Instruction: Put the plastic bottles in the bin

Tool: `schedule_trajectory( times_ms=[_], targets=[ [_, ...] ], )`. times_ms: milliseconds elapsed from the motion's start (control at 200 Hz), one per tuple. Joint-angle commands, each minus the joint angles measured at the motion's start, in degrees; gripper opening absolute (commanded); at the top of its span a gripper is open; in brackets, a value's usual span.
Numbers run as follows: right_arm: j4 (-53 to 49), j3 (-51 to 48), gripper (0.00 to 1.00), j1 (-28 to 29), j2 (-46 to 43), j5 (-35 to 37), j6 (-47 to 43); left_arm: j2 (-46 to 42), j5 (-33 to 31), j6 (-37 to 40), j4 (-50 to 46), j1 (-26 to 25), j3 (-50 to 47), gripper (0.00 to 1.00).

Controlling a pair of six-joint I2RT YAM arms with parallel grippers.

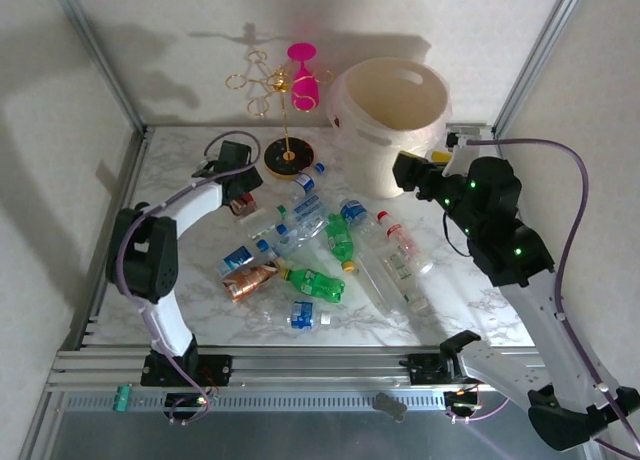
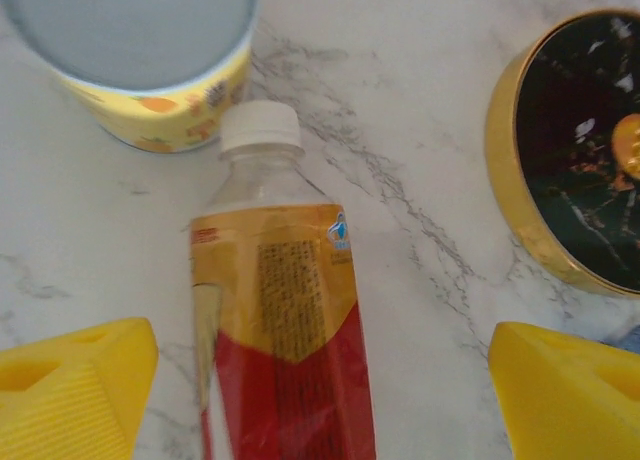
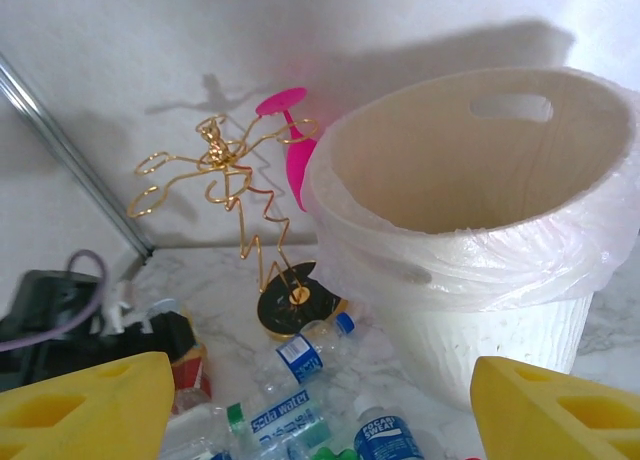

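Squarely between the left gripper's [image 2: 320,350] spread fingers [image 2: 70,390] lies a bottle [image 2: 280,310], cap pointing away, near the gold stand's round black base; right gripper [image 3: 320,390] gapes near the bin [image 3: 470,310].

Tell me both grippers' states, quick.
Left gripper: open, fingers either side of a red-labelled bottle, not gripping it.
Right gripper: open, empty, facing the bin.

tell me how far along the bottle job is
Done: nothing visible; the bin's inside shows no bottle, its bottom hidden. In hand: the left fingers stand open either side of a white-capped bottle lying on the table, not yet gripped. The right fingers are open, empty, facing the bin. Left: the scattered bottles, all on the table.
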Motion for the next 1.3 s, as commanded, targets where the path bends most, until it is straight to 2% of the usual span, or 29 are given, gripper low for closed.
schedule_trajectory(
  times_ms=[0,190,441,746,881,1096,1297],
  targets=[
    [-1.9,-0.2,0.79,0.4,-1.8,-0.6,-0.6,3.4,1.2,1.5,-1.1,0.4,3.6,0.86],
    [-3.7,-0.6,0.8,0.4,-4.0,2.0,-2.3,8.0,-1.7,2.3,-2.7,0.8,6.6,0.85],
    [-3.8,-0.5,0.81,0.4,-4.4,3.0,-2.9,11.4,0.1,2.6,-1.9,2.4,6.3,0.8],
    [-4.0,0.8,0.81,0.4,-3.5,2.9,-2.6,11.4,2.6,4.1,0.2,3.0,6.3,0.6],
    [-4.7,2.3,0.81,0.3,-3.0,3.0,-2.4,8.5,3.4,4.6,0.6,3.0,6.4,0.51],
    [-6.1,3.5,0.8,0.4,-1.9,3.8,-2.0,-1.0,3.3,2.2,0.1,2.5,4.4,0.51],
    [-6.6,2.7,0.83,1.0,-0.1,1.1,-0.9,-15.5,5.6,-1.7,2.1,0.1,-3.9,0.5]
  ],
)
